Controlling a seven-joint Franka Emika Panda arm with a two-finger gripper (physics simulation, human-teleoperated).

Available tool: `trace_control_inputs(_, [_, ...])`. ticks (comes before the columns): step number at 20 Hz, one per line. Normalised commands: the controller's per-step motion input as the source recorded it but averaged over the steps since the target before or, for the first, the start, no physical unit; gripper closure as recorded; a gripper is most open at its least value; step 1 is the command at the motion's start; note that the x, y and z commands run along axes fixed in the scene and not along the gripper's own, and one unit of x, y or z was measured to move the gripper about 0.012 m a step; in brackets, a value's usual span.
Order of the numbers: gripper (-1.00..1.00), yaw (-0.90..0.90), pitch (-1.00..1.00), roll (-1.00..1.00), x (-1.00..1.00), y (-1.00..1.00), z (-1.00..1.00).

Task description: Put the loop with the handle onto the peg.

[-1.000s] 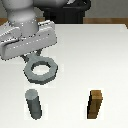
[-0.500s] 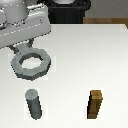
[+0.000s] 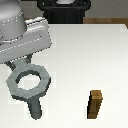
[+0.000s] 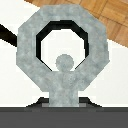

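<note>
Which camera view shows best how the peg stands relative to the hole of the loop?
The wrist view: it looks through the loop with the handle, and the peg's light top shows inside the hole, near its edge. In the exterior view the loop covers the top of the peg, so only its lower part shows.

No writing, label, brand or number can be read anywhere — not in either view.
</note>
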Motion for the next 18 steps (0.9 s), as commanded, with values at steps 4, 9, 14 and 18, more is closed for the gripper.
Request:
trace_control_inputs(4, [1.00, 0.00, 0.00, 0.00, -0.25, 0.00, -0.50])
trace_control_inputs(9, [1.00, 0.00, 0.00, 0.00, -0.40, 0.00, 0.00])
trace_control_inputs(14, [1.00, 0.00, 0.00, 0.00, 0.00, 0.00, -0.20])
trace_control_inputs(18, [1.00, 0.00, 0.00, 0.00, 0.00, 0.00, -0.75])
